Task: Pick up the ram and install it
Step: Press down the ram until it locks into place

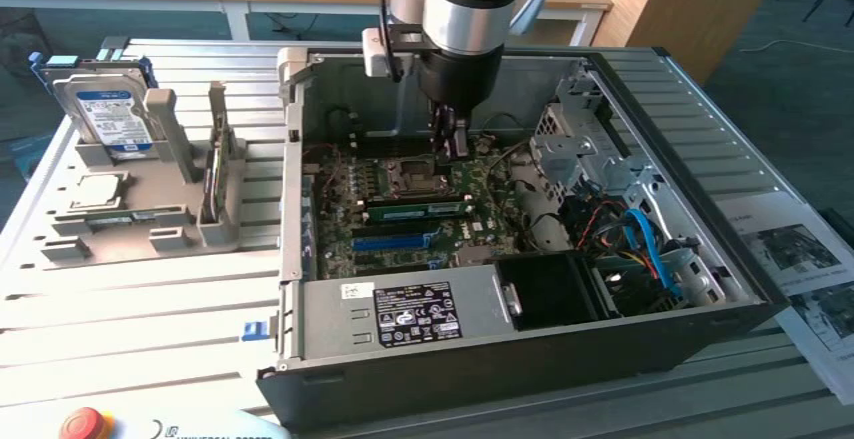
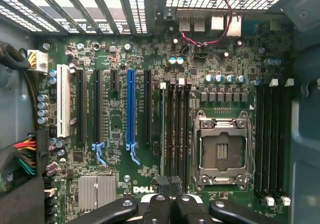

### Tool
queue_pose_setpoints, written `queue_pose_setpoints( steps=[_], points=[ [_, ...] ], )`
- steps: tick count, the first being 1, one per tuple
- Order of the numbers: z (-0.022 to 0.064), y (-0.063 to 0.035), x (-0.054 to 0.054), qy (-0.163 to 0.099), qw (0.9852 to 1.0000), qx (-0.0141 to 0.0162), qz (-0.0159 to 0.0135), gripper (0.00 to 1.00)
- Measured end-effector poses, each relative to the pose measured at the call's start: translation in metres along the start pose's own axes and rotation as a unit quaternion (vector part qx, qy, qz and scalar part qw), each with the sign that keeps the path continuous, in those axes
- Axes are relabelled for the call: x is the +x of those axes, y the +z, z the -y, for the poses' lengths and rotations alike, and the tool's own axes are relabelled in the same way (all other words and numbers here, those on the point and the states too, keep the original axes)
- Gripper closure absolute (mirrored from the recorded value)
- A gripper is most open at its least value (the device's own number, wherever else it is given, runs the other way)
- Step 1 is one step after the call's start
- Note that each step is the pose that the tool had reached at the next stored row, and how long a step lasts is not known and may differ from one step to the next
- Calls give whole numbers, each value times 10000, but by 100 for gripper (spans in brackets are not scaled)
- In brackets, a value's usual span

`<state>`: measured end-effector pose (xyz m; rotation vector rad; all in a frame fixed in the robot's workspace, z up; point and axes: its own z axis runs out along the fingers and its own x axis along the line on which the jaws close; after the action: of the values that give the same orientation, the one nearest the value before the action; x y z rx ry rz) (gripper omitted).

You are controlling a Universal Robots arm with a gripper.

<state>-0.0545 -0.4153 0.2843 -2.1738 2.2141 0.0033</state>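
The ram [image 1: 420,207] is a long green stick standing on edge in a memory slot of the motherboard, just beside the empty processor socket [image 1: 404,171]. In the wrist view the ram [image 2: 162,129] shows edge-on as a thin line in the slot farthest from the socket [image 2: 220,151]. My gripper [image 1: 454,147] hangs above the board inside the open computer case, a little over the socket and the ram. Its dark fingers [image 2: 157,209] are shut together with nothing between them, clear of the stick.
The case walls [image 1: 287,159] and the drive cage [image 1: 587,149] hem the gripper in. The grey power supply [image 1: 400,309] lies at the near side. On the exterior view's left, a grey holder [image 1: 160,219] carries a hard drive [image 1: 107,109] and a square processor chip [image 1: 96,191].
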Motion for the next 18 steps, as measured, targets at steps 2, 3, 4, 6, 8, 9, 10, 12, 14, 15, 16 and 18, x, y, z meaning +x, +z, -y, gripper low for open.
queue_pose_setpoints(
  steps=[2,3,4,6,8,9,10,12,14,15,16,18],
  points=[
    [1,-9,-1,1,10000,0,-1,89],
    [1,-22,-1,1,10000,0,0,89],
    [2,-40,-2,0,10000,0,0,89],
    [3,-87,-3,0,10000,0,0,89],
    [5,-141,-5,0,10000,0,0,89],
    [6,-169,-5,0,10000,0,0,89],
    [7,-197,-6,0,10000,0,0,89],
    [8,-252,-8,0,10000,0,0,89],
    [10,-306,-9,0,10000,0,0,89],
    [10,-330,-10,0,10000,-1,0,89],
    [11,-353,-11,0,10000,0,0,89],
    [12,-395,-12,0,10000,-1,0,89]
  ],
)
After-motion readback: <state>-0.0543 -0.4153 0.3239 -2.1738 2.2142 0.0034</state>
